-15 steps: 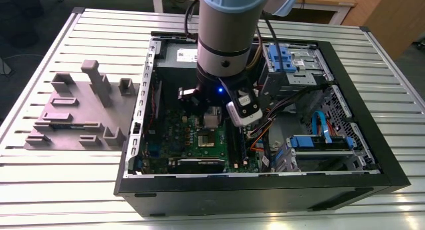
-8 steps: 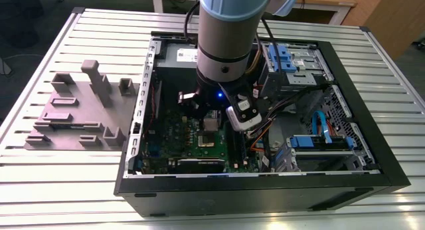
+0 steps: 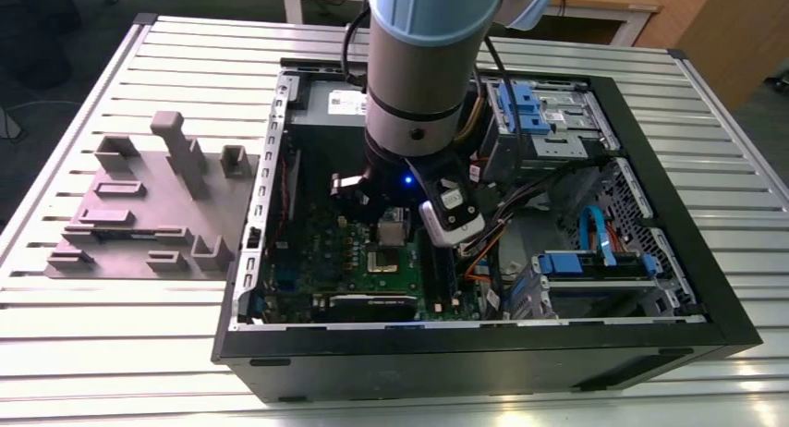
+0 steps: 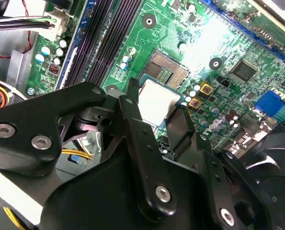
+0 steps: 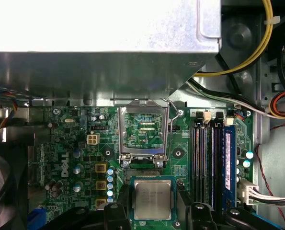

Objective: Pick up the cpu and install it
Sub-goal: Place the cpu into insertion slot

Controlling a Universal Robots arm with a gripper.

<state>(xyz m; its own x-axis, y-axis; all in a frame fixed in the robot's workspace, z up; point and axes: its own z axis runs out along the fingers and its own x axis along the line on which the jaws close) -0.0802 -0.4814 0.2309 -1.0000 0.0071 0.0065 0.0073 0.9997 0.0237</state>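
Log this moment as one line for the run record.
arm: inside computer case | pincer: shut on cpu | cpu: held above motherboard, near socket | socket: uncovered, empty

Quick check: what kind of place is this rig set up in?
Probably a robotics lab or test bench. An open computer case sits on a slatted metal table beside a grey moulded parts fixture, with wooden furniture behind.
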